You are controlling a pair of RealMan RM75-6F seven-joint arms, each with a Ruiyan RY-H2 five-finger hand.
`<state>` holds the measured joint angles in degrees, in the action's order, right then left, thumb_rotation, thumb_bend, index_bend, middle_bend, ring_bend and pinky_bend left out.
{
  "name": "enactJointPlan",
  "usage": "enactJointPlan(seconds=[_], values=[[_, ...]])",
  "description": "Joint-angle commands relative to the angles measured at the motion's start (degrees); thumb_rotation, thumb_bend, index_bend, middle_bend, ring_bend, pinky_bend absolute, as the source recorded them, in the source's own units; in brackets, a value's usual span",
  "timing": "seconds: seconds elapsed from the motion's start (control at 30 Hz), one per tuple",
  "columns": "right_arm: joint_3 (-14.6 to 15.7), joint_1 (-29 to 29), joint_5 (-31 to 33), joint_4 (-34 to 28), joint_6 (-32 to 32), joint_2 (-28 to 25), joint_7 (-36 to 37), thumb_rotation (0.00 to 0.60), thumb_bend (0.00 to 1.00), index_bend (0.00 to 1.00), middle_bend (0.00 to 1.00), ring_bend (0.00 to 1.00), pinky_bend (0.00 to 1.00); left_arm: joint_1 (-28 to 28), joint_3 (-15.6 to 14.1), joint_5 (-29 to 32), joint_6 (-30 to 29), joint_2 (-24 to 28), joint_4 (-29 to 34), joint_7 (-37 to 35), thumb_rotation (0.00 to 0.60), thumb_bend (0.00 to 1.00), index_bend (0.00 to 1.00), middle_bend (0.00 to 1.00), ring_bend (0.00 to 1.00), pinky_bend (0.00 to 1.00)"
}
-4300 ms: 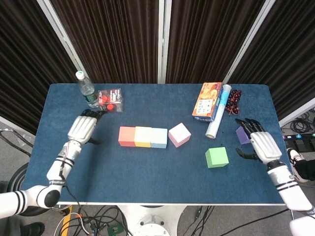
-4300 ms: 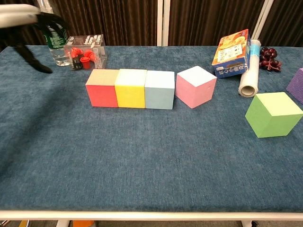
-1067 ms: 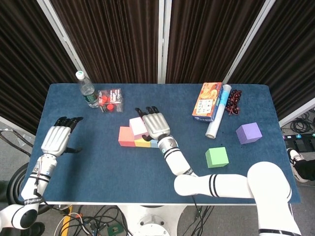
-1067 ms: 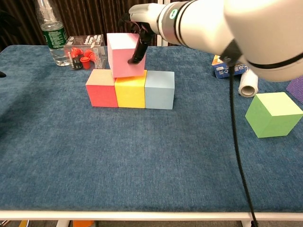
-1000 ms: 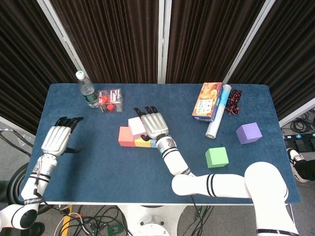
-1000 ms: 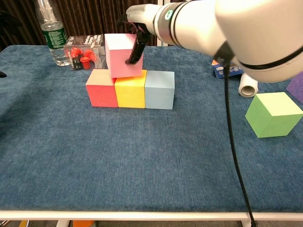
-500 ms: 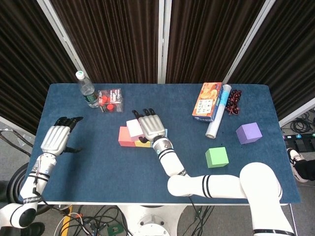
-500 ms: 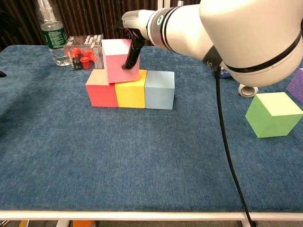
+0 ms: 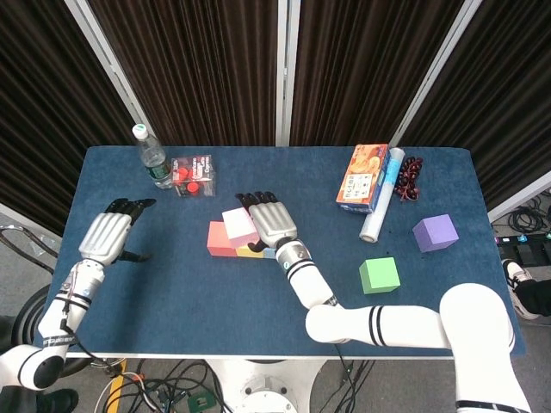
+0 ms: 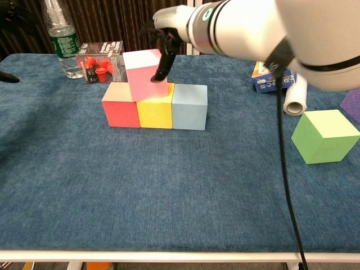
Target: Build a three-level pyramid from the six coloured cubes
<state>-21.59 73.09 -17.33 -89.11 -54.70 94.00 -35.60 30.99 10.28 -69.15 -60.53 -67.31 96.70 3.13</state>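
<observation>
Three cubes form a row: red [image 9: 218, 243] [image 10: 121, 107], yellow [image 9: 249, 251] [image 10: 154, 108] and light blue [image 10: 189, 107]. A pink cube [image 9: 238, 229] [image 10: 144, 75] sits slightly tilted on top, straddling the red and yellow ones. My right hand [image 9: 271, 224] [image 10: 171, 25] holds it, with the thumb on its near face. The green cube [image 9: 379, 275] [image 10: 324, 136] and the purple cube [image 9: 435, 233] [image 10: 353, 102] lie apart on the right. My left hand [image 9: 107, 236] hovers open at the table's left side, holding nothing.
At the back left stand a water bottle [image 9: 151, 159] [image 10: 61, 39] and a clear box of red pieces [image 9: 194, 175] [image 10: 101, 61]. At the back right lie a snack box [image 9: 362, 178] [image 10: 275, 56], a white roll [image 9: 383, 206] [image 10: 295, 93] and dark grapes [image 9: 410, 176] [image 10: 319, 67].
The pink cube was lifted from beside the row and has settled onto the red and yellow cubes. My left hand has shifted slightly outward and up.
</observation>
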Motion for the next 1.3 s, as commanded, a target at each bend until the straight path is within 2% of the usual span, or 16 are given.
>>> enactJointPlan(seconds=[0.03,0.27,0.43,0.57,0.73,0.97,1.07,1.3], values=[[0.2,-3.7,-3.8,-5.0,0.2,-4.9,3.4,0.6,0.16,0.0,0.07,0.0,0.0,0.7,0.7,-1.2,0.6,0.2,0.5,-1.9,0.6,0.01,0.14,0.18,0.17,0.12],[2.5,-15.4,-17.8,-15.1,-0.5,-18.0,13.8,0.6,0.16,0.0,0.07,0.0,0.0,4.2,2.9,-4.3,2.7,-1.6,0.2,-7.4,0.6,0.0,0.14,0.18,0.17,0.12],[4.4,-22.6,-26.8,-18.3,-1.9,-25.3,20.4,0.6,0.17,0.0,0.07,0.0,0.0,7.7,4.5,-3.9,6.0,-3.6,0.5,-9.4,0.6,0.0,0.14,0.18,0.17,0.12],[5.5,-27.6,-32.8,-19.3,-3.5,-29.9,25.5,0.6,0.17,0.0,0.07,0.0,0.0,11.2,5.7,-0.6,9.7,-5.2,0.9,-7.3,0.6,0.0,0.14,0.17,0.14,0.12],[6.3,-30.5,-36.8,-19.5,-3.1,-33.1,29.5,0.6,0.17,0.0,0.07,0.0,0.0,15.8,6.7,6.4,12.1,-8.0,1.3,0.3,0.6,0.0,0.14,0.17,0.13,0.12],[6.6,-32.2,-39.4,-18.0,-1.6,-34.4,33.3,0.6,0.17,0.0,0.07,0.0,0.0,21.0,6.9,18.6,9.0,-12.1,-0.1,14.1,0.6,0.0,0.14,0.17,0.13,0.12],[6.7,-32.6,-40.2,-17.1,-0.7,-34.5,34.9,0.6,0.17,0.0,0.07,0.0,0.0,22.5,7.4,23.2,8.7,-12.9,0.1,16.2,0.6,0.0,0.14,0.17,0.13,0.12],[6.8,-33.2,-41.8,-14.9,1.0,-34.3,37.9,0.6,0.17,0.0,0.07,0.0,0.0,25.8,7.5,29.5,8.9,-14.1,-0.1,19.4,0.6,0.0,0.14,0.16,0.13,0.12]])
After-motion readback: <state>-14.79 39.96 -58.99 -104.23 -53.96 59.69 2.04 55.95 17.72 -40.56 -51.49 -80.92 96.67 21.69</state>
